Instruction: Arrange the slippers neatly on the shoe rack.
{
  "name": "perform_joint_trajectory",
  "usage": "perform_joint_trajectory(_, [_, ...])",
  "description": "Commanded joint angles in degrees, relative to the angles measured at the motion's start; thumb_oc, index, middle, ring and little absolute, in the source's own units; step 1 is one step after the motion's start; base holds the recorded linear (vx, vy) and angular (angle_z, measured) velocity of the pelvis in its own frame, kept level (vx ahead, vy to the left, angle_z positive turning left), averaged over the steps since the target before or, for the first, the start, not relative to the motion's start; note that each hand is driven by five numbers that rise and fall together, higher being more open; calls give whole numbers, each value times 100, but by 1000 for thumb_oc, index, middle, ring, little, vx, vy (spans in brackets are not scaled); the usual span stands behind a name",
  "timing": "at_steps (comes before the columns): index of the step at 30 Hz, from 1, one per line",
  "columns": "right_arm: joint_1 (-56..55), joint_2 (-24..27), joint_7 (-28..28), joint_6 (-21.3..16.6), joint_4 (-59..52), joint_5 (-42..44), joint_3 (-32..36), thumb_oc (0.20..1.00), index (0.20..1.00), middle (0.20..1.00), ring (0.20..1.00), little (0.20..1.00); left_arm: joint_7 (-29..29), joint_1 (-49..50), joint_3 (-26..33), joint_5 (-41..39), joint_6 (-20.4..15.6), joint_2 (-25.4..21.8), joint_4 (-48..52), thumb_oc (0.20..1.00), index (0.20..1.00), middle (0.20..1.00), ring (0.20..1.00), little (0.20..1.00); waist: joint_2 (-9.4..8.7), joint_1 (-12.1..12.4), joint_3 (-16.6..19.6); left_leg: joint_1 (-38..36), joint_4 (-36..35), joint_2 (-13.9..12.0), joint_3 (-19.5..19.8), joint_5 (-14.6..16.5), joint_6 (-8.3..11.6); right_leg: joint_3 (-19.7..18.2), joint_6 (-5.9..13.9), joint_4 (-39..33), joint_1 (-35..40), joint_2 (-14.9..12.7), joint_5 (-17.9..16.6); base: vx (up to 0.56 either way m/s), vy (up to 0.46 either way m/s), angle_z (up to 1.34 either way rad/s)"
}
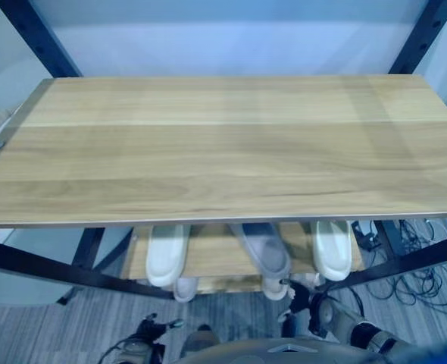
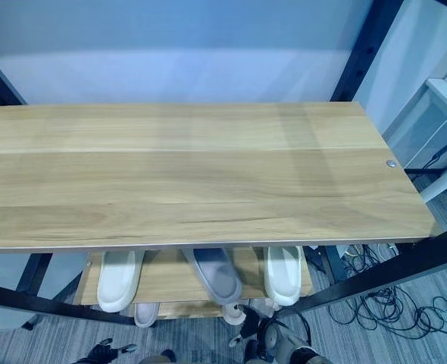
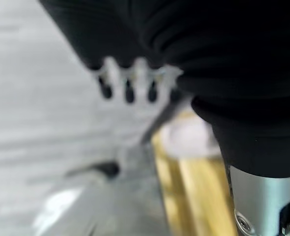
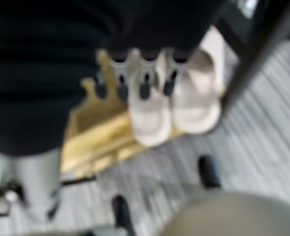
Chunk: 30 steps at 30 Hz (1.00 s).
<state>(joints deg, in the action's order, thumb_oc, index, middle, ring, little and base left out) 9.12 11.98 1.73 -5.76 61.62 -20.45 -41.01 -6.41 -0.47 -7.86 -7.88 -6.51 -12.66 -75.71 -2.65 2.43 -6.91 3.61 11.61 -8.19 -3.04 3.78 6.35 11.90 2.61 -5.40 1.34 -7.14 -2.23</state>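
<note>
Looking down through the left eye view, a broad light-wood top shelf (image 1: pixel 223 144) on a black metal frame (image 1: pixel 34 34) covers most of the rack, and under its front edge three slippers poke out on the lower wooden shelf (image 1: pixel 216 258): a cream foam slipper (image 1: pixel 167 254) on the left, a grey foam slipper (image 1: pixel 265 250) in the middle, a second cream slipper (image 1: pixel 333 249) on the right. More pale toes peek from a tier beneath, too hidden to sort out.

Over in the right eye view, same line-up, the grey one sitting slightly askew between the cream ones.

Left wrist view now: the left hand (image 3: pixel 130 83) hangs free, fingers straight and relaxed, holding nothing, near a wooden shelf edge.

Right wrist view: the right hand (image 4: pixel 145 73) is likewise loose and empty, hovering above two cream slippers lying side by side.

These look light, soft and squashy, hardly fragile; I'd pinch one across the upper strap or by the sole's edge.
</note>
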Motion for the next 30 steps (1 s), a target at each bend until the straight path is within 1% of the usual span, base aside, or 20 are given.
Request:
perform_joint_trajectory(1, [178,-35,74,-62,197,-12,-155,1000,1000,1000,1000,1000,-71,-335,1,-358,-117,37,-286,1000,1000,1000,1000,1000,-72,-30,-18,269,-195,327,507,-189,-156,-426,225,1322,-278,-110,654,-103,143,9])
perform_joint_trajectory(4, [119,63,86,-28,210,-32,-82,1000,1000,1000,1000,1000,-96,-290,-68,-358,-111,159,-344,1000,1000,1000,1000,1000,-83,-72,66,44,-293,13,680,-260,-97,-453,279,1289,-366,-211,563,-89,220,12])
perform_joint_trajectory(5, [116,68,84,-26,206,-31,-82,1000,1000,1000,1000,1000,-96,-288,-70,-358,-112,162,-345,1000,1000,1000,1000,1000,-76,-71,62,32,-301,6,682,-259,-92,-451,276,1291,-358,-204,567,-59,280,4])
perform_joint_trajectory(6, [53,109,98,-11,193,41,7,1000,1000,1000,1000,1000,-128,-290,-107,-281,-101,170,-414,1000,1000,1000,1000,1000,-70,-134,141,-161,-410,-147,809,-295,-60,-481,314,1291,-423,-246,544,-32,266,15])
perform_joint_trajectory(7, [-56,131,95,2,194,80,81,1000,1000,1000,1000,1000,-126,-278,-138,-261,-86,183,-402,1000,1000,1000,1000,1000,-31,-162,147,-210,-461,-156,863,-268,-71,-460,343,1296,-411,-279,516,-76,511,17])
perform_joint_trajectory(8, [-128,173,74,58,246,124,243,1000,1000,1000,1000,1000,-129,-368,-260,-117,-66,236,-381,1000,1000,1000,1000,1000,-28,-217,174,-267,-613,-56,866,-85,-68,-517,448,1246,-416,-450,325,-47,342,17])
perform_joint_trajectory(9, [-128,173,74,58,246,124,243,1000,1000,1000,1000,1000,-129,-368,-260,-117,-66,236,-381,1000,1000,1000,1000,1000,-29,-216,174,-268,-613,-56,865,-85,-68,-518,448,1245,-415,-450,324,-105,443,4])
perform_joint_trajectory(10, [-153,143,93,93,340,121,328,1000,1000,1000,1000,1000,-125,-415,-389,144,-47,227,-403,1000,1000,1000,1000,1000,-67,-237,183,-288,-640,116,808,160,-133,-577,549,1060,-402,-651,84,-63,204,1])
perform_joint_trajectory(11, [-153,141,94,93,342,121,329,1000,1000,1000,1000,1000,-125,-416,-390,145,-47,226,-403,1000,1000,1000,1000,1000,-71,-229,180,-290,-635,120,801,164,-137,-585,553,1053,-399,-654,78,-143,411,-9])
perform_joint_trajectory(12, [-140,66,90,136,424,262,478,1000,1000,1000,1000,1000,-118,-485,-468,301,-36,168,-406,1000,1000,1000,1000,1000,-98,-237,206,-376,-763,263,609,273,-204,-637,657,787,-459,-851,-248,-201,392,-37])
perform_joint_trajectory(13, [-74,22,95,183,469,298,541,1000,1000,1000,1000,1000,-102,-578,-516,419,-48,91,-398,1000,1000,1000,1000,1000,-114,-219,183,-393,-783,431,428,336,-286,-634,787,604,-587,-1081,-797,-275,450,-49])
perform_joint_trajectory(14, [-26,7,104,197,463,316,565,1000,1000,1000,1000,1000,-93,-636,-552,453,-41,45,-376,1000,1000,1000,1000,1000,-85,-215,143,-345,-739,464,382,322,-322,-612,798,614,-663,-1121,-853,-195,244,-57])
perform_joint_trajectory(15, [-24,7,103,197,464,316,567,1000,1000,1000,1000,1000,-93,-638,-552,453,-41,44,-377,1000,1000,1000,1000,1000,-87,-212,145,-337,-732,466,379,325,-323,-617,799,616,-670,-1122,-854,-240,201,-47])
perform_joint_trajectory(16, [5,19,112,214,447,347,602,1000,1000,1000,1000,1000,-43,-665,-551,524,-24,-49,-354,1000,1000,1000,1000,1000,29,-187,77,-234,-710,493,269,280,-400,-461,680,741,-683,-1061,-590,-226,203,-46])
perform_joint_trajectory(17, [4,17,132,197,468,367,640,1000,1000,1000,1000,1000,-14,-637,-544,561,-18,-63,-363,1000,1000,1000,1000,1000,79,-156,84,-200,-730,519,209,252,-445,-312,635,859,-606,-1018,-422,-334,309,-45])
perform_joint_trajectory(18, [-19,7,148,179,561,404,687,1000,1000,1000,1000,1000,30,-595,-514,609,19,-79,-402,1000,1000,1000,1000,1000,154,-92,129,-146,-791,578,132,149,-530,-99,573,1258,-423,-878,-144,-206,207,-37])
perform_joint_trajectory(20, [-96,6,121,160,611,425,698,1000,1000,1000,1000,1000,82,-511,-482,673,32,-118,-435,1000,1000,1000,1000,1000,146,24,247,-144,-875,657,65,75,-576,33,541,1322,-103,-662,144,-120,114,-31])
perform_joint_trajectory(22, [-126,-12,130,169,635,432,725,1000,1000,1000,1000,1000,78,-483,-427,600,46,-123,-443,1000,1000,1000,1000,1000,123,88,262,-178,-908,682,12,31,-582,135,530,1431,-135,-653,85,-41,-8,-14])
perform_joint_trajectory(23, [-130,-28,132,193,658,425,710,1000,1000,1000,1000,1000,85,-469,-366,582,62,-106,-475,1000,1000,1000,1000,1000,93,126,334,-216,-968,665,-10,6,-566,235,503,1210,16,-577,283,-21,-51,-1])
perform_joint_trajectory(30, [-214,-64,87,213,704,329,591,1000,1000,1000,1000,1000,135,-318,-243,364,65,86,-546,1000,1000,1000,1000,1000,-22,7,518,-468,-1250,500,-186,-129,-474,97,501,694,243,-421,261,-12,-101,-20])
